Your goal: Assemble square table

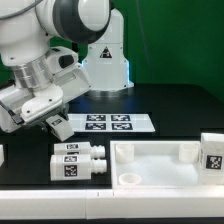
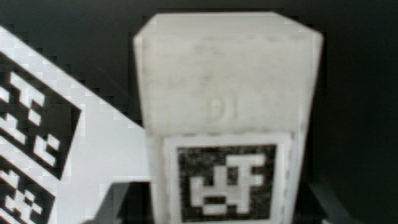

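My gripper [image 1: 54, 122] is shut on a short white table leg [image 1: 60, 127] with a black-and-white tag and holds it tilted above the table, at the exterior view's left. In the wrist view this leg [image 2: 228, 80] fills the middle, its tag [image 2: 222, 182] between my dark fingers [image 2: 128, 203]. The white square tabletop [image 1: 165, 168], with a raised rim and a round corner hole [image 1: 130, 180], lies at the front right. Two more tagged legs [image 1: 80, 161] lie side by side to its left. Another tagged leg [image 1: 212, 155] sits at the far right.
The marker board [image 1: 110, 123] lies flat behind the legs; it also shows in the wrist view [image 2: 39, 130] beside the held leg. A long white bar [image 1: 60, 195] runs along the front edge. The robot's white base [image 1: 103, 60] stands at the back.
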Motion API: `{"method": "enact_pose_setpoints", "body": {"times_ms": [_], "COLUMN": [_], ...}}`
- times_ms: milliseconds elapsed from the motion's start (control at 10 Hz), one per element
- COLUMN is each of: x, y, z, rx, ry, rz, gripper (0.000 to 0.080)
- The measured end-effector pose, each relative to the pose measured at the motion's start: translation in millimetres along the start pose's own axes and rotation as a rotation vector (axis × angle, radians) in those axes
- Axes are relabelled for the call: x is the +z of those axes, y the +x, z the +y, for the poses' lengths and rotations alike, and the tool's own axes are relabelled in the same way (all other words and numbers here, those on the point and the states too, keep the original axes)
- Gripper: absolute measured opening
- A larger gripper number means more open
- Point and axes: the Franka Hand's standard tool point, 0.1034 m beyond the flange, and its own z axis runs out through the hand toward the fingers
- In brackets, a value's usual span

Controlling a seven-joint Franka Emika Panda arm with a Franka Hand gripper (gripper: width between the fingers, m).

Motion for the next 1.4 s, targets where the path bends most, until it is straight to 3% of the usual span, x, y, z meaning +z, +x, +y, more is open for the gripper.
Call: {"method": "enact_pose_setpoints", "body": {"times_ms": [400,600,700,800,1100,1200,1400], "x": [1.1,1.9,0.5,-3.7,-23.7,-33.4,-48.0], "y": [-1.9,-1.5,-2.5,-4.6,-9.3,-17.6,-32.0], "z": [1.7,1.6,1.8,4.6,1.4,4.5,13.3], "rx": [-0.01,-0.011,-0.039,-0.066,-0.364,-0.49,-0.733], "ry": [0.0,0.0,-0.003,-0.025,-0.049,-0.072,-0.086], "rz": [0.004,0.007,0.004,-0.005,-0.037,-0.045,-0.055], "gripper": [0.0285,0.0566,0.0566,0.0632,0.0649,0.0649,0.0649]}}
